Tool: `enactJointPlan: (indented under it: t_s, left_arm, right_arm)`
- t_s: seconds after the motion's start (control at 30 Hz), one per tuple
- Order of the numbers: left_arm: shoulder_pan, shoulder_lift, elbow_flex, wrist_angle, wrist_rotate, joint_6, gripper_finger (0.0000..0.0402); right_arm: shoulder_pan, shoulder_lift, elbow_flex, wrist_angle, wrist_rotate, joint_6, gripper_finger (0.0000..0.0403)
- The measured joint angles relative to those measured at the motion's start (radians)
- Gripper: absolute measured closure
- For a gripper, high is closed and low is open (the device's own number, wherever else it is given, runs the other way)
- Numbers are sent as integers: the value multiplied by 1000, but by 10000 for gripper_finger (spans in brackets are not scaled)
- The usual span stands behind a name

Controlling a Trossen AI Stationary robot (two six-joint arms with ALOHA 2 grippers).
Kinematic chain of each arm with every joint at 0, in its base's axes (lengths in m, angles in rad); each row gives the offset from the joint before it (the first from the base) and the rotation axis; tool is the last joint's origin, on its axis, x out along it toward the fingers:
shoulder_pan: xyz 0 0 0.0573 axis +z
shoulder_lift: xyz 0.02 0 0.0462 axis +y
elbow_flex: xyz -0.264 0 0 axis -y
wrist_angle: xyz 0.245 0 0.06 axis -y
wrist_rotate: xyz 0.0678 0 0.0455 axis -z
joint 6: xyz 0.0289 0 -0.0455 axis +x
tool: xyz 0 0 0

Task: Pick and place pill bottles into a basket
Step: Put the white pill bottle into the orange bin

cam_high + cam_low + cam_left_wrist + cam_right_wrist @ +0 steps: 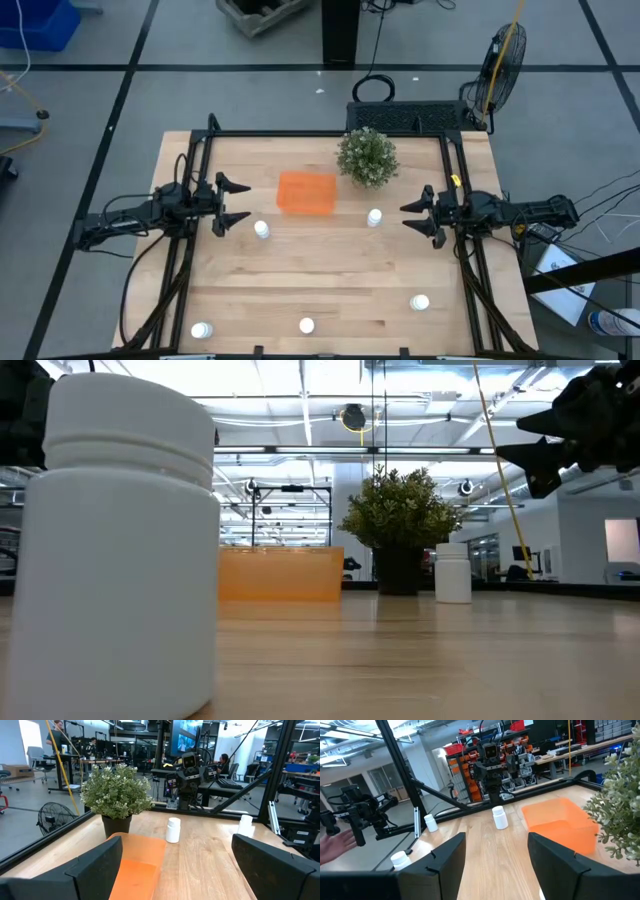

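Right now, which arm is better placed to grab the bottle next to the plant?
Right. The right tool, open, points at the bottle by the plant with bare table between. The left tool sits across the table, nearer another bottle.

A grey floor (250, 90) crossed by dark lines surrounded the wooden table (320, 280). A fan (505, 50) in a round wire cage stood at the upper right of the high view, and a blue bin (35, 22) sat at the upper left. In the low view, rows of ceiling lights (300, 400) ran across the top over an open workshop. Desks (65, 757) and workbenches filled the left wrist view's background.
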Motion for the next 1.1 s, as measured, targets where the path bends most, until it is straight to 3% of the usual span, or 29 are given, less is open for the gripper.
enactJointPlan:
  t_s: [0.2, 0.5, 0.83, 1.1]
  left_arm:
    - [0, 0, 0, 6, 1, 0, 23]
    - [0, 0, 0, 7, 0, 0, 23]
    - [0, 0, 0, 102, 9, -68, 23]
    - [0, 0, 0, 89, -72, -61, 23]
  right_arm:
    - [0, 1, 0, 85, 0, 87, 195]
    - [0, 1, 0, 49, 57, 158, 197]
    - [1, 11, -1, 4, -103, 86, 199]
    - [0, 124, -1, -8, 33, 152, 201]
